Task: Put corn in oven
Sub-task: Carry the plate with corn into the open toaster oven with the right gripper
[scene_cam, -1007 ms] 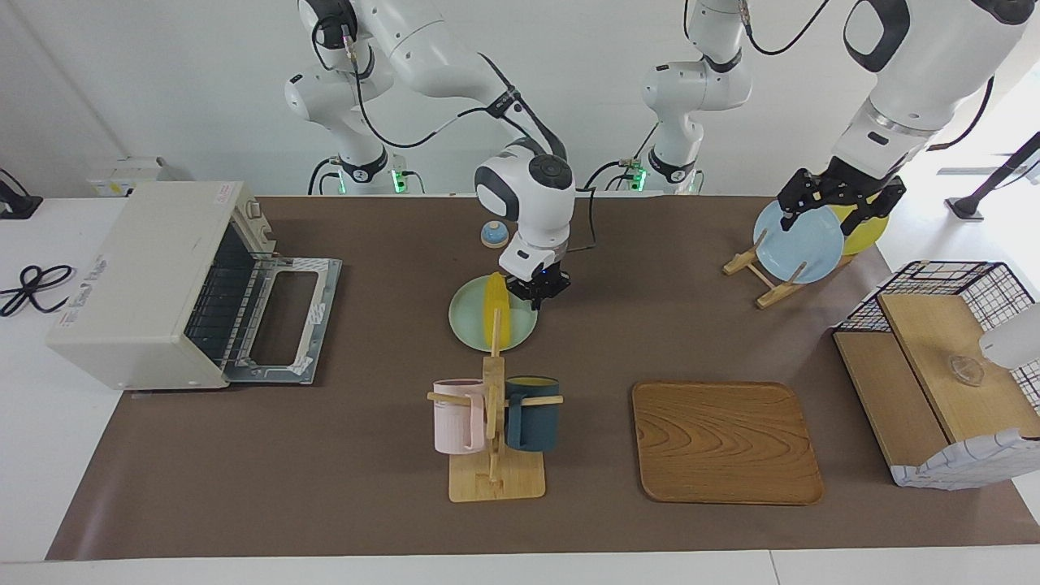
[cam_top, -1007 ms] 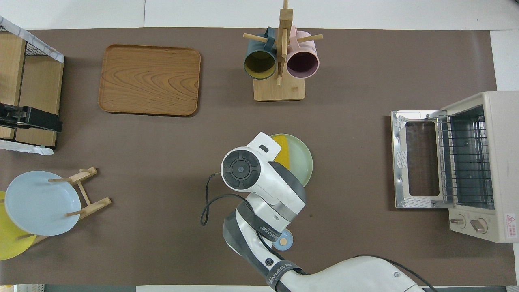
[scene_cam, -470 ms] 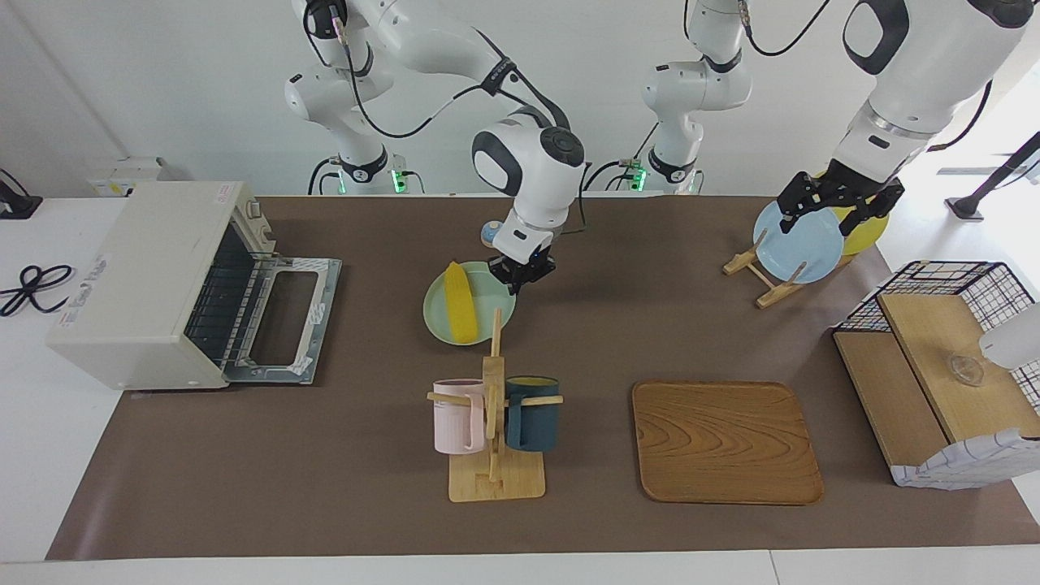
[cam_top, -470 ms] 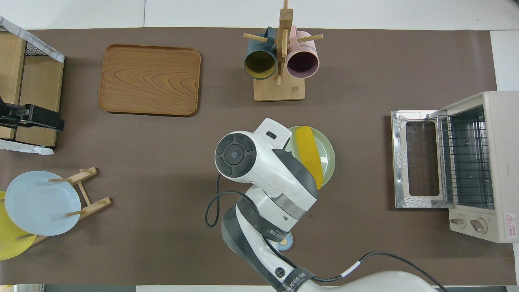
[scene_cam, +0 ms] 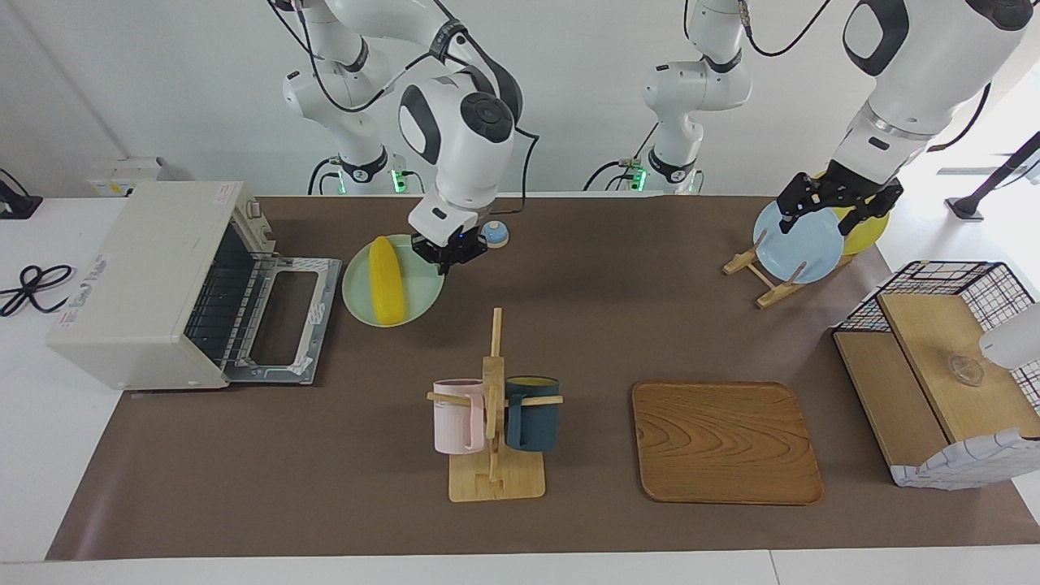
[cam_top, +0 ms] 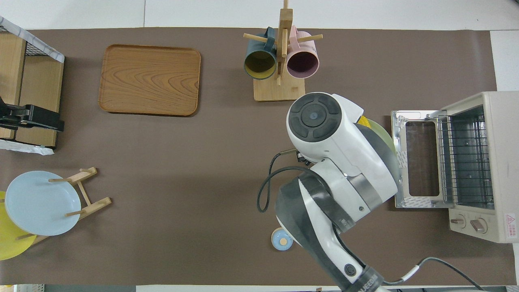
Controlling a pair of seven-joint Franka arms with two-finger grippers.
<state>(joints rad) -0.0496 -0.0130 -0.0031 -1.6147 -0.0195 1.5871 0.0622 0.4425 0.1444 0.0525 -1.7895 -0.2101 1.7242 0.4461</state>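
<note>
The yellow corn point(scene_cam: 387, 279) lies on a pale green plate point(scene_cam: 422, 292). My right gripper point(scene_cam: 445, 250) is shut on that plate's rim and holds it beside the open door point(scene_cam: 325, 272) of the cream-white oven point(scene_cam: 138, 276). In the overhead view the right arm hides most of the plate point(cam_top: 386, 137); only a tip of the corn point(cam_top: 365, 120) shows, next to the oven's door point(cam_top: 417, 198) and the oven point(cam_top: 500, 162). My left gripper point(scene_cam: 837, 201) waits, raised, at the left arm's end of the table; it also shows in the overhead view point(cam_top: 30, 118).
A wooden mug rack point(scene_cam: 494, 422) with a pink and a dark blue mug and a wooden tray point(scene_cam: 725, 443) stand farther from the robots. A blue plate point(scene_cam: 799, 244) on a wooden stand, a yellow plate point(scene_cam: 871, 231), a wooden box with wire basket point(scene_cam: 934, 366), a small blue knob point(scene_cam: 494, 234).
My right gripper has carried the green plate with the corn on it from the middle of the table toward the oven. The left arm has barely moved.
</note>
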